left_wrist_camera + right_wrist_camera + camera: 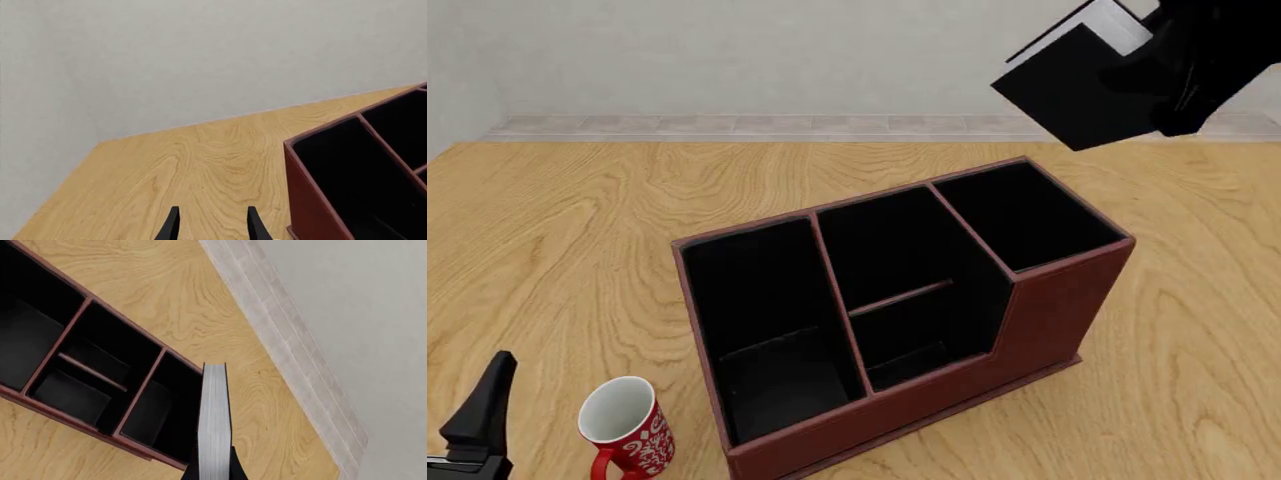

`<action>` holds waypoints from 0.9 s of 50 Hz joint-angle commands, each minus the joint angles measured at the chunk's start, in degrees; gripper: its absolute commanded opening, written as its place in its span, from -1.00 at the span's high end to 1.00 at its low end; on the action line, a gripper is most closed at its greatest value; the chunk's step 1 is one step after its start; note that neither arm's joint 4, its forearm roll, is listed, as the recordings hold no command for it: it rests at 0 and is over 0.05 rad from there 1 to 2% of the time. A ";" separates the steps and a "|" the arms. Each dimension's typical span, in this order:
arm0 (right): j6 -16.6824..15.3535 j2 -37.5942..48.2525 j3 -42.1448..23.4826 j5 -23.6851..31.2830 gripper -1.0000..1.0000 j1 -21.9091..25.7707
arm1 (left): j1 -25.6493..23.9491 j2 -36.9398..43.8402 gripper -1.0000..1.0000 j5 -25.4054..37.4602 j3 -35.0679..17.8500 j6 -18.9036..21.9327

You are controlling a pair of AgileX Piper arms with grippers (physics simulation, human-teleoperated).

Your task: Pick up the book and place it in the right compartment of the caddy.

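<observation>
Front view, far left, bottom corner: left gripper (481, 420) low over the table (561, 230), one dark finger pointing up, just beside the mug (625, 435); in the left wrist view, fingertips (172, 225) parted with bare wood between them, holding nothing, the near end wall of the caddy (308, 200) just to one side. Red-and-white mug upright on the table, handle toward the camera, close to the caddy's front left corner but apart from it. Centre: reddish-brown caddy (1054, 300) set at an angle on the table, black-lined, with three slots: widest, low-fronted slot at left, middle slot crossed by a low divider, smallest slot, the right compartment (1028, 215), at right behind the tall front wall. All three slots without contents. Upper right: book (1074, 90) held in the air by the right gripper (1174, 85), tilted, black cover toward the camera, white page edges showing at its top corner; above and behind the right compartment, touching neither caddy nor table. Right wrist view: book (215, 425) seen edge-on, white pages between black covers, clamped between the fingers, with the right compartment (157, 415) below and to one side.
</observation>
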 commanded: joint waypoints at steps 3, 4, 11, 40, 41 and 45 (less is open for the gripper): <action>3.14 2.65 -2.52 0.00 1.00 0.43 | 0.07 0.00 -1.00 0.78 -0.90 0.08; 3.71 2.96 -2.84 0.00 1.00 0.82 | 0.04 0.00 -1.00 0.80 -0.90 0.21; 3.49 4.31 -2.65 0.00 1.00 0.67 | 0.14 0.00 -1.00 1.13 -1.28 0.32; 7.03 12.40 -6.37 0.00 1.00 1.36 | 0.65 0.00 -1.00 0.91 -0.56 0.64; 6.63 12.49 -5.95 0.00 1.00 0.54 | 0.66 0.00 -1.00 0.87 -0.47 0.63; 7.32 12.78 -6.55 0.00 1.00 0.06 | 0.64 0.00 -1.00 0.76 -0.26 0.58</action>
